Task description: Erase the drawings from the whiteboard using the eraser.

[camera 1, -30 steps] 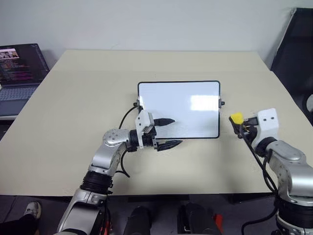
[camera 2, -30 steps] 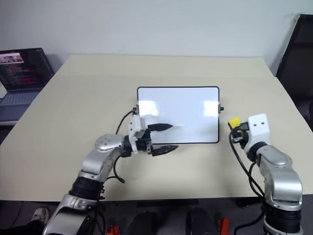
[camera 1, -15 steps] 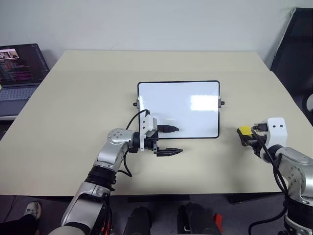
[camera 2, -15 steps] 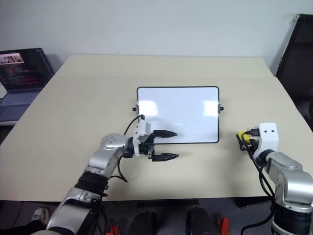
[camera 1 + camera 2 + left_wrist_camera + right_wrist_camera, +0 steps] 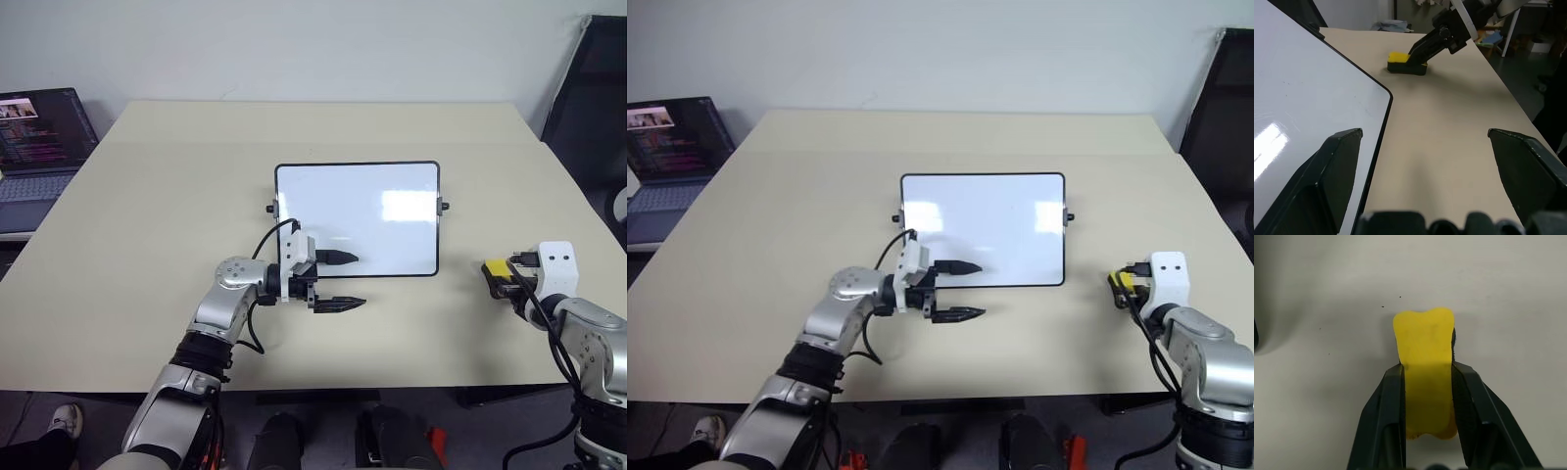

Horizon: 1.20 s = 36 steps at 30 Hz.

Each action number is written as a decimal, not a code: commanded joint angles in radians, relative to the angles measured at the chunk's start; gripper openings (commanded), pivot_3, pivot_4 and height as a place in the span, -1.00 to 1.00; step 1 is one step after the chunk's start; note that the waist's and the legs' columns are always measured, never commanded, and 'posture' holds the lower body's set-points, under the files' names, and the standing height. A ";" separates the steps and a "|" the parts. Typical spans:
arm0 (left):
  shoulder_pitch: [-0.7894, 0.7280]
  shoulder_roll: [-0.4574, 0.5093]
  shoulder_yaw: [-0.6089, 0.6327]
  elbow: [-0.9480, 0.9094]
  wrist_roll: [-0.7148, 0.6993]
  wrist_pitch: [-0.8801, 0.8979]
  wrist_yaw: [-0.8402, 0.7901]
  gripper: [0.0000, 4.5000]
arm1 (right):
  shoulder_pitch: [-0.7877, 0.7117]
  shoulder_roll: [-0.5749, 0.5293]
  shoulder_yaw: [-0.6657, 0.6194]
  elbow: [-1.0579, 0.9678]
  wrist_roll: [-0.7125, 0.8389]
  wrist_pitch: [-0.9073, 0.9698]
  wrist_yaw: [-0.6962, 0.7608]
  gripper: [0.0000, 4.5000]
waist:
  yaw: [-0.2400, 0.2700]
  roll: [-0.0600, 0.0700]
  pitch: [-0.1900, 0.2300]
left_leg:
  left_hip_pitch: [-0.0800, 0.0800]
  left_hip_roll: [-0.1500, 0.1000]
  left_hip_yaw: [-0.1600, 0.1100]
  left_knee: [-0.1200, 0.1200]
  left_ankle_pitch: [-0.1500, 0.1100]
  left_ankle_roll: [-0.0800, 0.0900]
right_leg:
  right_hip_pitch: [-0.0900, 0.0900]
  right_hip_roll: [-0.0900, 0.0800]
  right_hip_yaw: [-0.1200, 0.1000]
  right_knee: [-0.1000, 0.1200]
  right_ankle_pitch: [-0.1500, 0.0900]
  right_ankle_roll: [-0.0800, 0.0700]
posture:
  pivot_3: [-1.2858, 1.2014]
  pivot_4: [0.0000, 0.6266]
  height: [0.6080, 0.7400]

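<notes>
The right gripper [image 5: 1427,377] has its two black fingers pressed against the long sides of the eraser [image 5: 1426,367], a small yellow block with a dark underside, and about half of the block sticks out past the fingertips. From the left wrist view the eraser's dark base seems to sit on the table [image 5: 147,196], or just above it; I cannot tell which. Taking the whiteboard [image 5: 358,217] as the landmark, the eraser and its gripper are off the board's right short side, well apart from it and a little nearer the robot than the board's near edge.

The left gripper [image 5: 342,280] stands wide open with nothing between its fingers. It points along the board's near long edge: one finger [image 5: 338,258] reaches over the white surface just inside the frame, the other [image 5: 341,303] hangs over bare table just in front of the board, so the board's near edge runs between them.

The board itself lies flat near the middle of the table, and its surface looks plain white with window glare on it; no marks can be made out. Far off the board's left side, past the table's edge, a laptop [image 5: 39,142] stands open with its screen lit.
</notes>
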 commanded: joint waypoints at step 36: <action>0.394 -0.076 0.266 -0.599 0.065 0.318 0.813 1.00 | 0.460 0.332 0.070 -0.261 -0.021 -0.749 -0.093 0.99 | 0.004 0.001 -0.001 | 0.002 0.001 -0.001 0.003 0.000 0.000 | 0.003 -0.002 0.001 0.002 0.000 0.000 | 0.03 -0.52 1.00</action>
